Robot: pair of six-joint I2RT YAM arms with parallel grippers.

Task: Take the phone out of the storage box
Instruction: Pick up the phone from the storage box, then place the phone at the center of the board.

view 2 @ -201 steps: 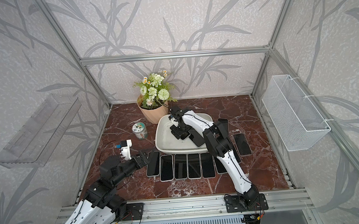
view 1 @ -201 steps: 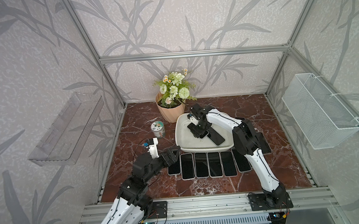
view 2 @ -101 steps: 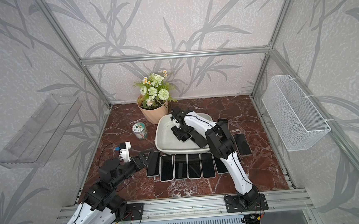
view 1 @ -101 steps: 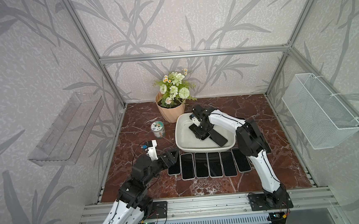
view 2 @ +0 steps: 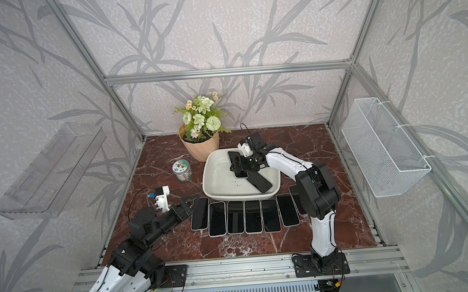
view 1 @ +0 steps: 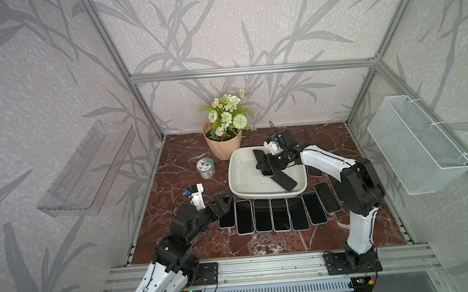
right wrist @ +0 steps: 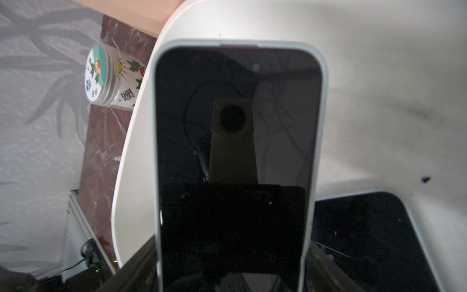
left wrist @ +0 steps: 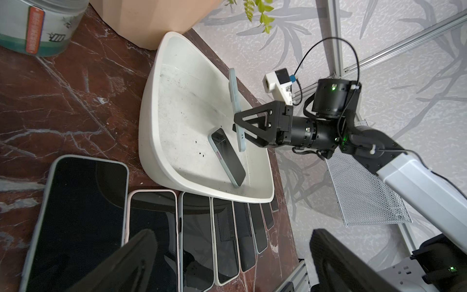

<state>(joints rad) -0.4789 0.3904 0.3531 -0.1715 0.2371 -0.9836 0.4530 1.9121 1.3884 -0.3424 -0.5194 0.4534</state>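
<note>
The storage box (view 1: 236,177) (view 2: 211,179) (left wrist: 151,141) (right wrist: 379,75), a shallow white tub, sits mid-table. My right gripper (view 1: 263,163) (view 2: 235,166) (left wrist: 242,126) (right wrist: 232,265) reaches into it and is shut on a dark-screened phone (view 1: 258,154) (view 2: 233,155) (left wrist: 235,93) (right wrist: 235,139) across its width. That phone is tilted, raised off the tub floor. A second phone (view 1: 283,178) (left wrist: 227,156) (right wrist: 366,240) lies flat in the tub beside it. My left gripper (view 1: 227,202) (view 2: 187,205) (left wrist: 232,265) stands open and empty at the left end of the phone row.
Several phones (view 1: 263,215) (view 2: 252,216) lie in a row in front of the tub, more to its right. A flower pot (view 1: 223,147) and a small jar (view 1: 206,168) stand left of the tub. A wire basket (view 1: 416,153) and a clear tray (view 1: 88,171) hang on the side walls.
My right gripper's jaws have narrowed onto the phone, and the phone now stands tilted up from the tub floor. The left arm has barely moved.
</note>
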